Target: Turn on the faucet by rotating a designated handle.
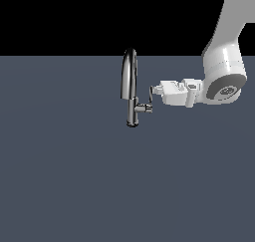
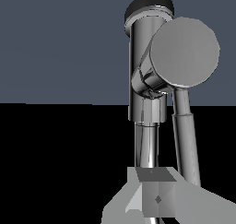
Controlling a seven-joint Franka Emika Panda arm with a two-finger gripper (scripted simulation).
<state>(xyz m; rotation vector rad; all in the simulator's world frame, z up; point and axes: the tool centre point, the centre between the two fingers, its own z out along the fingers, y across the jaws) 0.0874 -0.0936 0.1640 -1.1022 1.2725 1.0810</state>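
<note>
The Panda's gripper (image 1: pixel 155 90) reaches in level from the exterior view's right, its tip at the thin chrome handle (image 1: pixel 151 94); whether the jaws are parted or closed on the lever cannot be told. The risk, as judged here: a shallow purchase could slide off the slim lever as it turns, or the push could meet the faucet (image 1: pixel 130 89) body just beyond. Nothing else stands on the grey floor (image 1: pixel 60 176); only the arched spout rises behind, blocking nothing.

no readable text, no labels, no brand marks, no numbers, no signs on anything in either view
</note>
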